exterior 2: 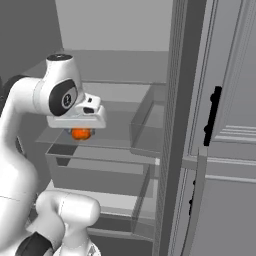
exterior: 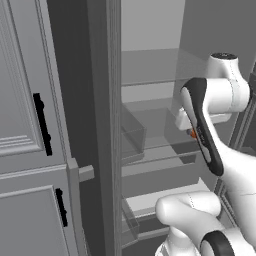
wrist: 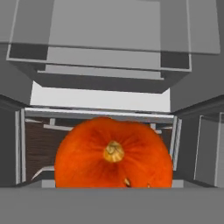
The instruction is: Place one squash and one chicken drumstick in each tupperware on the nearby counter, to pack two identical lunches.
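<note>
An orange squash [wrist: 113, 153] with a tan stem fills the lower middle of the hand view, seen from straight above and very near. It is in front of an open fridge's shelves, over the floor. My gripper [exterior 2: 80, 130] points down right on top of the squash [exterior 2: 81, 133], jaws wide and closed around it; the fingers are hidden behind it. From the left side, only a sliver of the squash [exterior: 192, 133] peeks out past my forearm. The chicken drumstick, the tupperware and the counter are out of view.
Glass shelves and a white drawer [wrist: 100, 98] lie beyond the hand inside the fridge. A clear bin [exterior 2: 145, 125] stands to the right of the hand. Grey panelled cabinet doors with black handles [exterior: 42, 125] [exterior 2: 212, 115] flank the fridge opening, close to the arm.
</note>
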Tool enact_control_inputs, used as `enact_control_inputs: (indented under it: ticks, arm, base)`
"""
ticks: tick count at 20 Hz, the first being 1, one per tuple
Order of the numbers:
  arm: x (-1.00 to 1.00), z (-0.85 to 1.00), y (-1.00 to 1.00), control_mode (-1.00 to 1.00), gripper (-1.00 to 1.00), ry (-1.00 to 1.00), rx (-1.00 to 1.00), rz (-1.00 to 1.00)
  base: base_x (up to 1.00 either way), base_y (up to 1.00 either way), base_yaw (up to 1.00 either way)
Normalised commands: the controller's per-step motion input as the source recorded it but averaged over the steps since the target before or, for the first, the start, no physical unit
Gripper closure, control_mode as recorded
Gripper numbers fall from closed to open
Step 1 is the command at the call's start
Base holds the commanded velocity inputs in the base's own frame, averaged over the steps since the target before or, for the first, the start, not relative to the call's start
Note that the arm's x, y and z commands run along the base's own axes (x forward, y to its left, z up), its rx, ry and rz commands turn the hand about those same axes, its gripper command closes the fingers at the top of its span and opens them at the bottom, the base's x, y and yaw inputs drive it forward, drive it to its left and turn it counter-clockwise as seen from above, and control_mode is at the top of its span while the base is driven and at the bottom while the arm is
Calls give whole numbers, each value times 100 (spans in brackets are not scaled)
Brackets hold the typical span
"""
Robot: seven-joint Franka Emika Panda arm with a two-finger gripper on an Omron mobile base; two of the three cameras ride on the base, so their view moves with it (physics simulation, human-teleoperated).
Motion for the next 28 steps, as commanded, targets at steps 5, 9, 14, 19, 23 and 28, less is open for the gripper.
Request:
enact_control_inputs:
  ticks: [5, 9, 14, 19, 23, 28]
  arm:
    - [-88, 0, 0, -100, 100, -6, 2, 0]
    - [-28, -4, 1, 100, 100, -1, 0, 0]
    - [0, 0, 0, 100, 100, 0, 0, 0]
    - [0, 0, 0, 100, 100, 0, 0, 0]
    - [0, 0, 0, 100, 100, 0, 0, 0]
    - [0, 0, 0, 100, 100, 0, 0, 0]
  base:
    - [0, 0, 0]
    - [-22, 2, 0]
    - [-87, 0, 0]
    - [-100, 7, 15]
    - [-94, 56, 57]
    - [-37, 79, 82]
